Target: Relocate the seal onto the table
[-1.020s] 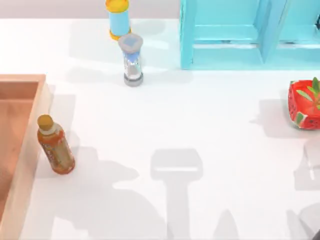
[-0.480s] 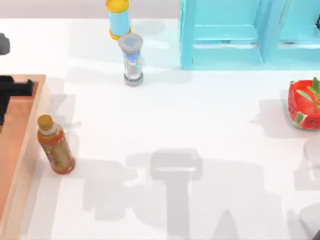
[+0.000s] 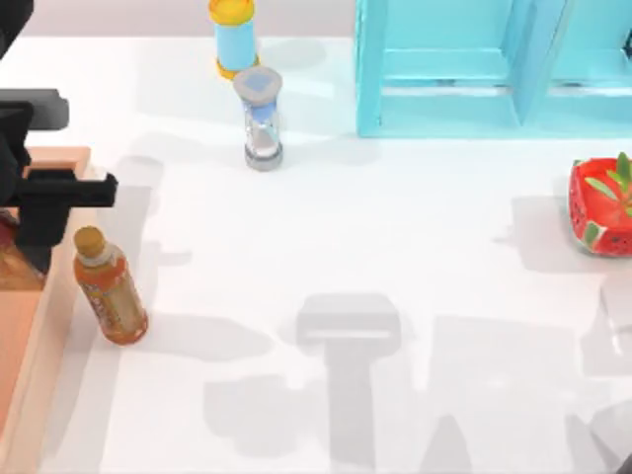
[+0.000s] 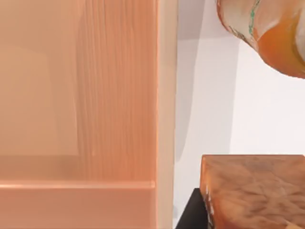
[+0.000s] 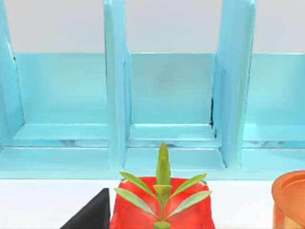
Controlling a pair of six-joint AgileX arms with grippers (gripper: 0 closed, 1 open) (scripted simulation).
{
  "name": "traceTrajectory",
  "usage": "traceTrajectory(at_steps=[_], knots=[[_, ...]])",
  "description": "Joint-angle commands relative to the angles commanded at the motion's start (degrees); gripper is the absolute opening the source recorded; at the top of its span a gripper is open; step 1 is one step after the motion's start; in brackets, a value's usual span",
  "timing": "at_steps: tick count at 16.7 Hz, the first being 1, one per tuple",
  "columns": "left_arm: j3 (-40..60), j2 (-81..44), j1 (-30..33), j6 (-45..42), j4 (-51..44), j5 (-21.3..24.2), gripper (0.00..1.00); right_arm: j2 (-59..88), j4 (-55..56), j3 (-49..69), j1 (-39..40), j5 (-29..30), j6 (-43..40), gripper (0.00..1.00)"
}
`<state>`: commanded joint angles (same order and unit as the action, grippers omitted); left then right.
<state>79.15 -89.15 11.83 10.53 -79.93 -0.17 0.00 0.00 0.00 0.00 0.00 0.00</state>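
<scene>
Clamped in the left gripper, apparently tight against a black finger: the seal, held above the tray rim to clear it, near the bottle. Headed, by the look of it, for bare table past that rim. Right arm parked by the red plant pot.

An orange-brown wooden tray sits at the left edge, with an amber drink bottle standing just outside its rim. Toward the back, a grey-capped hourglass stands in front of a blue cylinder with a yellow lid. A turquoise shelf unit fills the far right, and a watermelon-patterned pot holding a green plant sits near the right edge.
</scene>
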Motion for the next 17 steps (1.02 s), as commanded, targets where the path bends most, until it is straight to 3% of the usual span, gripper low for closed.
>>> traceTrajectory(at_steps=[3,6,11,14,17], knots=[[-0.01,0.07,-0.13,-0.11,0.06,0.02,0.00,0.00,0.00,0.00,0.00,0.00,0.00,1.00],[2.21,-1.72,3.64,1.22,-2.48,0.29,0.00,0.00,0.00,0.00,0.00,0.00,0.00,1.00],[11.76,-12.35,18.13,9.48,-5.86,0.71,0.00,0.00,0.00,0.00,0.00,0.00,0.00,1.00],[19.08,-23.90,26.80,17.88,-1.84,0.46,0.00,0.00,0.00,0.00,0.00,0.00,0.00,1.00],[25.37,-34.19,31.59,26.52,4.65,0.21,0.00,0.00,0.00,0.00,0.00,0.00,0.00,1.00]])
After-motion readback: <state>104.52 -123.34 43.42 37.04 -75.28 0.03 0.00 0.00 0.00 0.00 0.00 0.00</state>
